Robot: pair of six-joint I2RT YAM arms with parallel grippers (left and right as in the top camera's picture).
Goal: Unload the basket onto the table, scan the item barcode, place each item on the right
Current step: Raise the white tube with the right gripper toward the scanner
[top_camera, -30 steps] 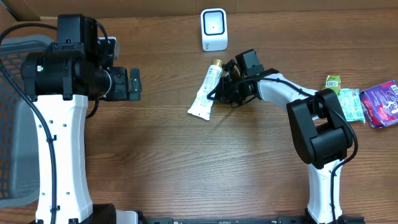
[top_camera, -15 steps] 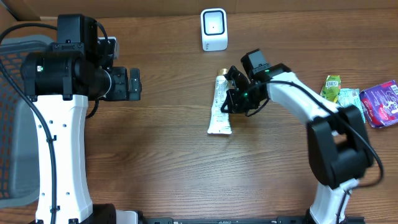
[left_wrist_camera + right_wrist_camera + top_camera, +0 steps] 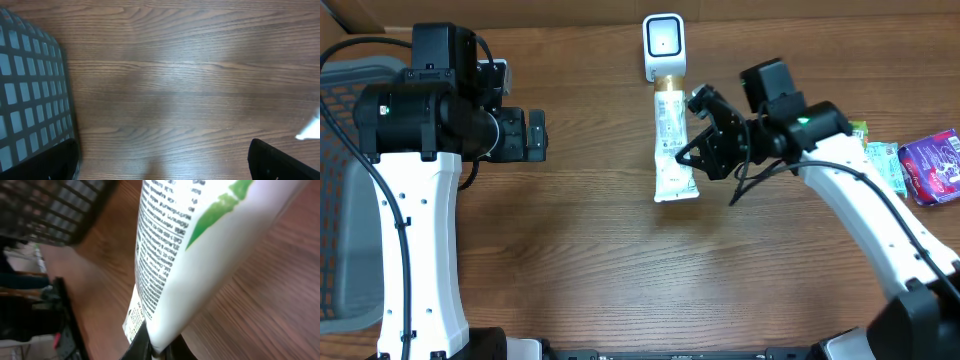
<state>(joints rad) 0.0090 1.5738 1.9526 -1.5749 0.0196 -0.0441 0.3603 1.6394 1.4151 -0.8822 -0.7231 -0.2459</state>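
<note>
The item is a white tube (image 3: 672, 140) with a gold cap and printed text. It is held above the table with its cap end just below the white barcode scanner (image 3: 663, 47) at the back centre. My right gripper (image 3: 698, 152) is shut on the tube's right side. In the right wrist view the tube (image 3: 200, 245) fills the frame, pinched at its edge by the right gripper (image 3: 160, 352). My left gripper (image 3: 534, 135) hangs open over bare wood at the left, nothing between its fingers (image 3: 280, 162).
A dark mesh basket (image 3: 340, 180) stands at the table's left edge, also in the left wrist view as the basket (image 3: 30, 90). A green packet (image 3: 857, 128), a pale packet (image 3: 886, 165) and a purple packet (image 3: 932, 165) lie at the far right.
The right arm has lifted the tube off the table, turned it lengthwise and carried it toward the scanner. The left arm has not moved.
</note>
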